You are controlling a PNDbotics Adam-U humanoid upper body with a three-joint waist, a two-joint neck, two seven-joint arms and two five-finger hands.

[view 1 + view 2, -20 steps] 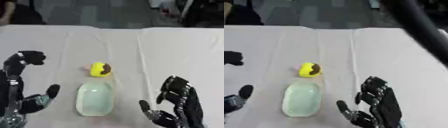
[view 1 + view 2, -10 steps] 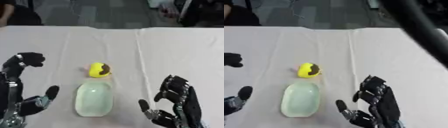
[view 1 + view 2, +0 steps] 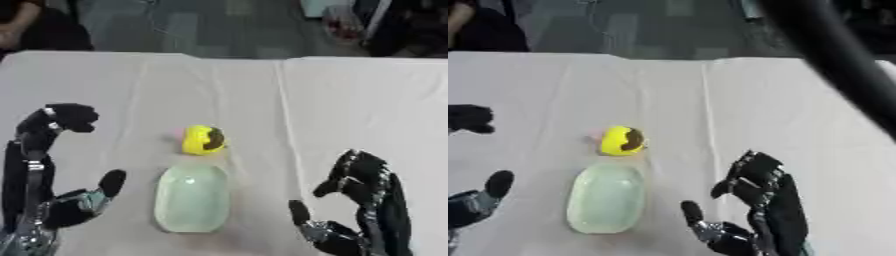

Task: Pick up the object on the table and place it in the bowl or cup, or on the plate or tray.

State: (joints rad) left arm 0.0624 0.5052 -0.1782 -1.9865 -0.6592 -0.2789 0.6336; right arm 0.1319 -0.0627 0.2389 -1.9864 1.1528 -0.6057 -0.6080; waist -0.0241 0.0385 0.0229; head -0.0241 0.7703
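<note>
Yellow rounded toy (image 3: 203, 139) with a dark patch and a pinkish bit on its left sits mid-tabletop (image 3: 350, 110) on white creased cloth, just behind a pale green translucent rounded-square tray (image 3: 192, 198), empty. Left hand (image 3: 61, 200) and right hand (image 3: 363, 210) flank the tray, fingers relaxed, grasping nothing.

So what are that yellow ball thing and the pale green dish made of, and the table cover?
The yellow object looks like soft rubber or plastic: matte, rounded, with a dark patch; I can't be sure. The pale green dish seems translucent plastic or glass, since it is milky with a faint sheen. The table cover looks like cloth: long creases run across it.
</note>
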